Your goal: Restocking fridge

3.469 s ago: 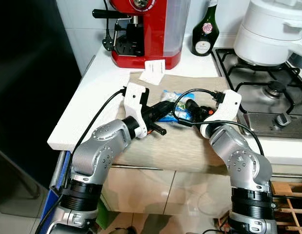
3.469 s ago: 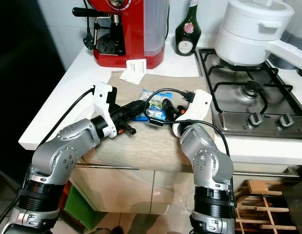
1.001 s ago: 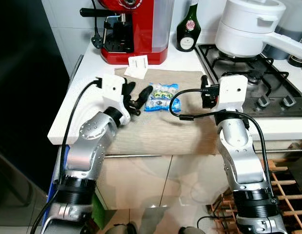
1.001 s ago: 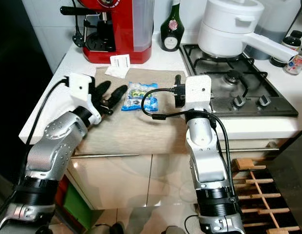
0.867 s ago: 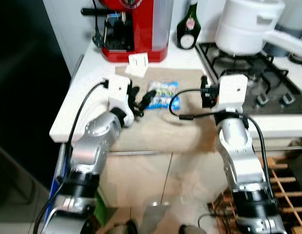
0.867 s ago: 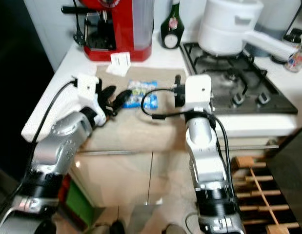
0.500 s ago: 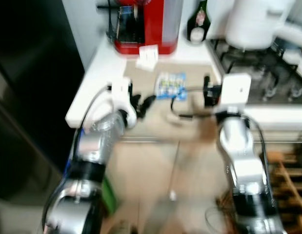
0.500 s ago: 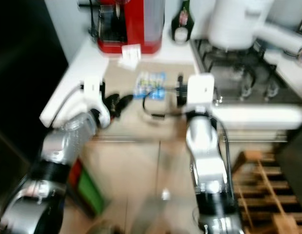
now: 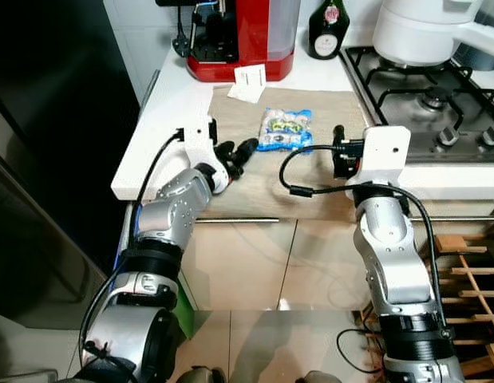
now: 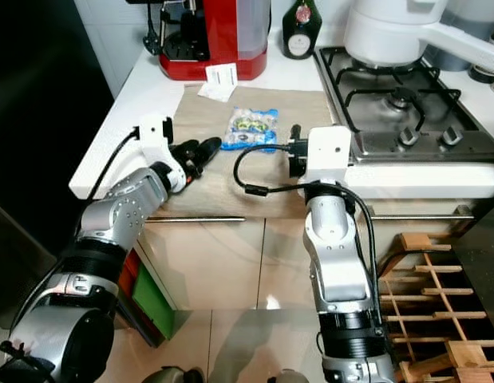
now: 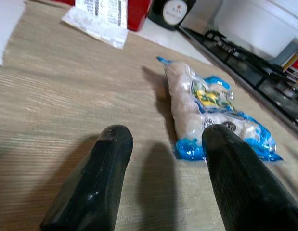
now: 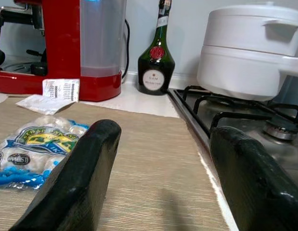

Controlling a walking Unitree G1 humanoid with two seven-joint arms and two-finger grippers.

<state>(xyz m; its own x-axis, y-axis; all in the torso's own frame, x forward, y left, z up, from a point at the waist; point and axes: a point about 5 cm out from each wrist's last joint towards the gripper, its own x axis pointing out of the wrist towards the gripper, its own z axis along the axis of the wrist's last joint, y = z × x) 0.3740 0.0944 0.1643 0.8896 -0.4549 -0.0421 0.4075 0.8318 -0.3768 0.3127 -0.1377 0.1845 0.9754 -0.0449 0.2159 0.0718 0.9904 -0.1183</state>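
White bench (image 9: 155, 132) carrying a coarse woven beige mat (image 9: 326, 120), beside a steel gas hob (image 9: 426, 104) with a white lidded pot (image 9: 418, 32); at the rear stand a glossy red coffee machine (image 9: 247, 36) and a dark green bottle (image 9: 326, 32). The soft blue-and-white plastic food packet (image 9: 284, 129), the item judged bound for the fridge, lies flat mid-mat. Left gripper (image 11: 161, 178) points at it with fingers spread and empty, just short of it; right gripper (image 12: 163, 192) hovers beside, fingers wide apart, holding nothing.
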